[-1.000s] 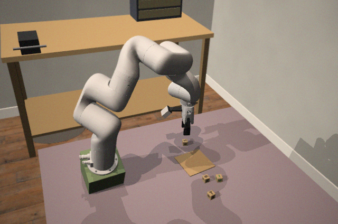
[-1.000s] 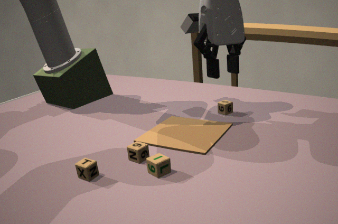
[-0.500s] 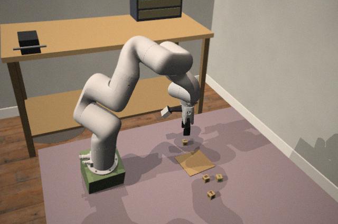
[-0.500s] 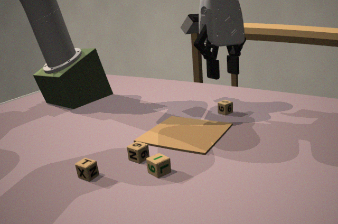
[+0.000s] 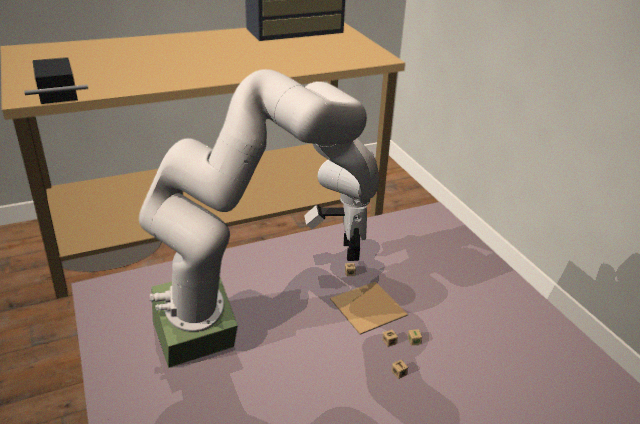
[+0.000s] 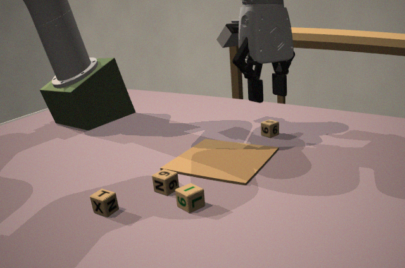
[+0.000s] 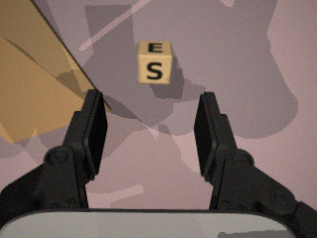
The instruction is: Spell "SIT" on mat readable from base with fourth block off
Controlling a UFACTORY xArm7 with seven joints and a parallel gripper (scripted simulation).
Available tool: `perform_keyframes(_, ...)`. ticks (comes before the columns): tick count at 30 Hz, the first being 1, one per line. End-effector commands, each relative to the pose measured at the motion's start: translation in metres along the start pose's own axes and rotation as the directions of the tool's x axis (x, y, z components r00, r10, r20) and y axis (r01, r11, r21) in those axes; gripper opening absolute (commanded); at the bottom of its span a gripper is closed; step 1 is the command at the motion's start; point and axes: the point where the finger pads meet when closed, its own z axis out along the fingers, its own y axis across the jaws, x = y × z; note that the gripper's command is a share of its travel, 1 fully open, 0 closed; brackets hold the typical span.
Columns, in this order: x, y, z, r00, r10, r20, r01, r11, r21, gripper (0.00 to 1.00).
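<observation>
My gripper (image 5: 353, 258) (image 6: 267, 97) (image 7: 151, 108) is partly open and empty, above the table near the S block (image 5: 350, 268) (image 6: 269, 128) (image 7: 155, 61). That block shows S on top and E on a side in the wrist view, and lies off the mat (image 5: 369, 308) (image 6: 222, 160) (image 7: 25, 84). The mat lies flat with no block on it. The green-lettered block (image 5: 415, 336) (image 6: 190, 198) has I on top. The T block (image 5: 399, 369) (image 6: 104, 203) has T on top. The fourth block (image 5: 389, 337) (image 6: 165, 182) has a 6 or 9 on top. These three are off the mat.
The green robot base (image 5: 201, 344) (image 6: 94, 98) stands left of the mat. Behind the arm is a wooden workbench (image 5: 170, 60) bearing a drawer cabinet (image 5: 302, 3) and a black object (image 5: 54, 70). A wall (image 5: 516, 73) rises at the right.
</observation>
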Motion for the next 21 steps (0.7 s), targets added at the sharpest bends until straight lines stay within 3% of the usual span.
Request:
perform_keyframes(1,-0.001,0.002,0.003,1.000,0.000,0.003,0.000,1.000,-0.004,0.63)
perform_keyframes(21,-0.002,0.002,0.029,1.000,0.000,0.003,0.000,1.000,-0.004,0.63)
